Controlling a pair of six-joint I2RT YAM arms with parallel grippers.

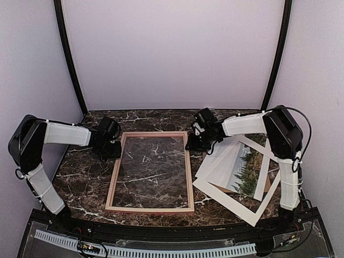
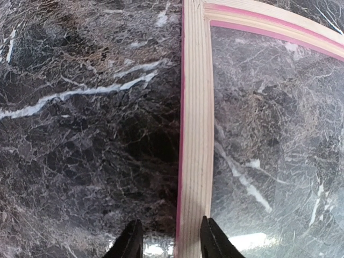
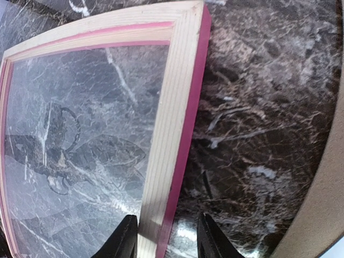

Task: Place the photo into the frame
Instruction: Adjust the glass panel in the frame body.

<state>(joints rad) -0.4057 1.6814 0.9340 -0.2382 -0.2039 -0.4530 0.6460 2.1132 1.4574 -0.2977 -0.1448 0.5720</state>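
Here left pincer (image 2: 170, 226) and right pincer (image 3: 166, 217) each straddle frame (image 2: 194, 134) rails, half-open, grip unclear.

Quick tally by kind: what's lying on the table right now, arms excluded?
Picture frame: 1
Photo: 1
White mat border: 1
Plain white sheet: at least 1; the overlap in the pile hides any more
Total: at least 4

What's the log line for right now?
frame flat, back up; left end effector open astride left rail; right end effector open astride right rail; photo outside
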